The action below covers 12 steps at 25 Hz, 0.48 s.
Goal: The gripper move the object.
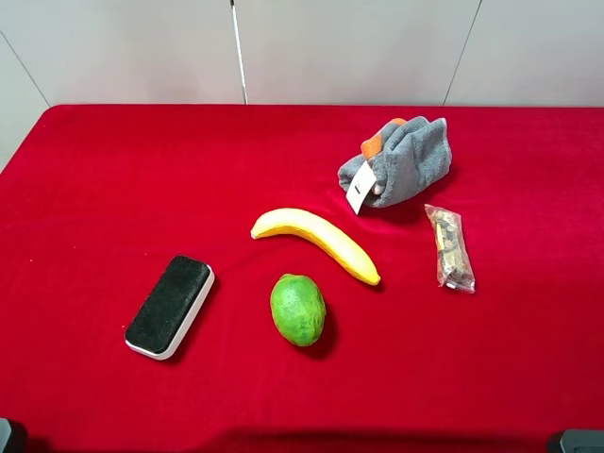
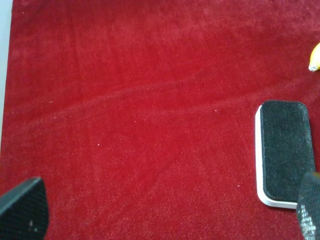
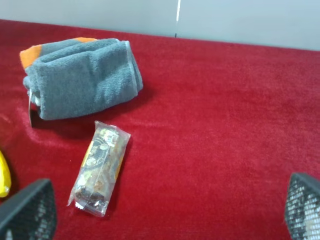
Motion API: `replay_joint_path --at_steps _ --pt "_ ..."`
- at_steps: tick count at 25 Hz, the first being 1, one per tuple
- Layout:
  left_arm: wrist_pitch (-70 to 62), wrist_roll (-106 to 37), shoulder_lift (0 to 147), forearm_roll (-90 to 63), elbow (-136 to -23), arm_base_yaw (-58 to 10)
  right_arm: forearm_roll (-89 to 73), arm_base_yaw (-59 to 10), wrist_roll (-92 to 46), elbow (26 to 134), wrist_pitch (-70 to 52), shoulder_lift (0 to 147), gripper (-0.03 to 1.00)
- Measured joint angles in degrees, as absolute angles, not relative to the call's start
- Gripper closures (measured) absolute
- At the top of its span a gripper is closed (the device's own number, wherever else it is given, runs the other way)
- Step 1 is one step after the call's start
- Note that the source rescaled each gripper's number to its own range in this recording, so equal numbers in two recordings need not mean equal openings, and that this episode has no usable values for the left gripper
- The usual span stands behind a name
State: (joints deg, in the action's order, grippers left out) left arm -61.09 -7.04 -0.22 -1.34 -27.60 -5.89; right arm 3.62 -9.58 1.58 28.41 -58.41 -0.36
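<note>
The long yellow banana (image 1: 316, 240) lies in the middle of the red tablecloth (image 1: 113, 189), curving from upper left to lower right. Only its tip shows in the left wrist view (image 2: 315, 57) and in the right wrist view (image 3: 3, 175). My left gripper (image 2: 165, 212) is open and holds nothing, hovering over bare cloth beside the eraser (image 2: 284, 150). My right gripper (image 3: 165, 210) is also open and holds nothing, with the snack packet (image 3: 100, 167) near one fingertip (image 3: 27, 212). Both grippers are well short of the banana.
A round green fruit (image 1: 298, 309) sits just in front of the banana. The black-topped white eraser (image 1: 170, 305) lies to the left. A folded grey towel with an orange edge (image 1: 401, 160) and a clear snack packet (image 1: 450, 247) lie to the right. A pale wall stands behind the table.
</note>
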Motion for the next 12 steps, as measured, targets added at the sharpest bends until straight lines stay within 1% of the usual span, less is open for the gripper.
replay_joint_path --at_steps 12 --pt "-61.09 -7.04 -0.22 -1.34 -27.6 -5.89 3.62 -9.62 1.58 28.41 -58.45 -0.36 -0.03"
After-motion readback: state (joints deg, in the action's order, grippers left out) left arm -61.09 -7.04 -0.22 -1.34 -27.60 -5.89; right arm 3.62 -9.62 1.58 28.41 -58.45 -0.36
